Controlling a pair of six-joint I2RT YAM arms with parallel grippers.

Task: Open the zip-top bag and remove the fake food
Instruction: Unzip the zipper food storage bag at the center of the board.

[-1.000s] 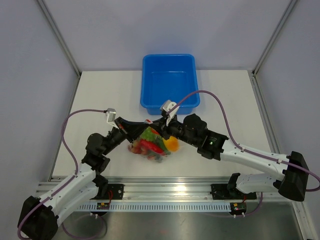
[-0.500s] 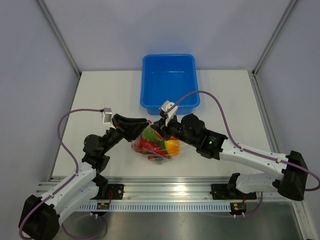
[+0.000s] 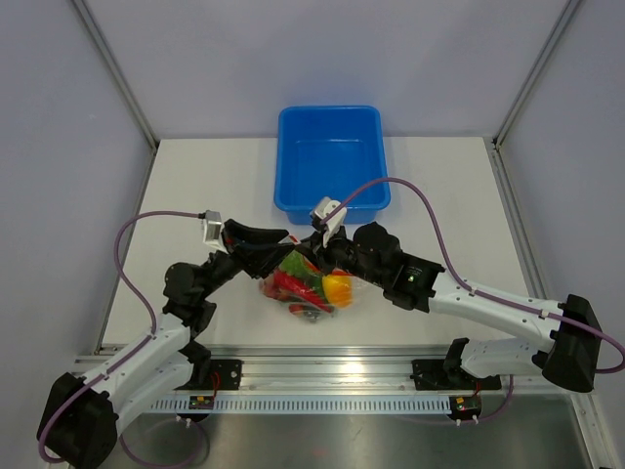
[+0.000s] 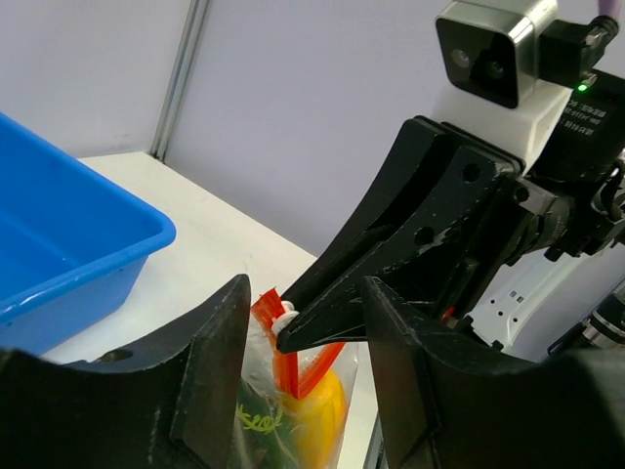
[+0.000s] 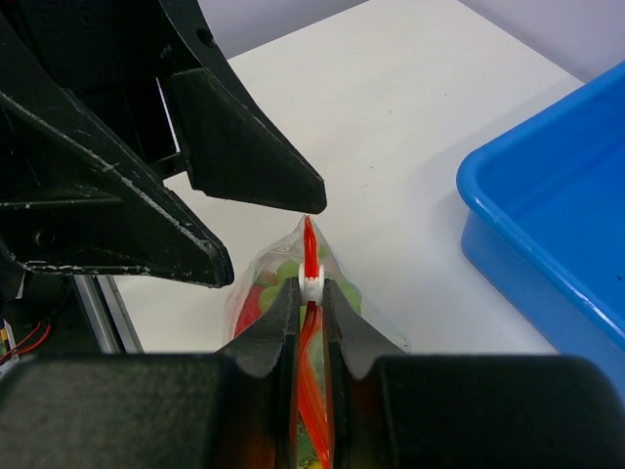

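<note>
Fingers of the right gripper (image 5: pixel 311 293) pinch the bag's zip strip (image 5: pixel 311 244); the left gripper (image 4: pixel 308 293) is spread.
Right wrist view shows the pinch beside the white slider (image 5: pixel 311 284). Only the overhead view shows most of the bag (image 3: pixel 293 293) of toy food (image 3: pixel 335 286) below both fingertips, with the blue tub (image 3: pixel 332 156) beyond them.

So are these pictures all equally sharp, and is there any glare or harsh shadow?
Top external view: soft, even light, faint shadows, no strong glare, the zip-top bag crisp. Left wrist view: the left gripper looms dark and slightly soft; the blue tub is clear. Right wrist view: the right gripper blurs nearest the lens, the zip strip sharp.
</note>
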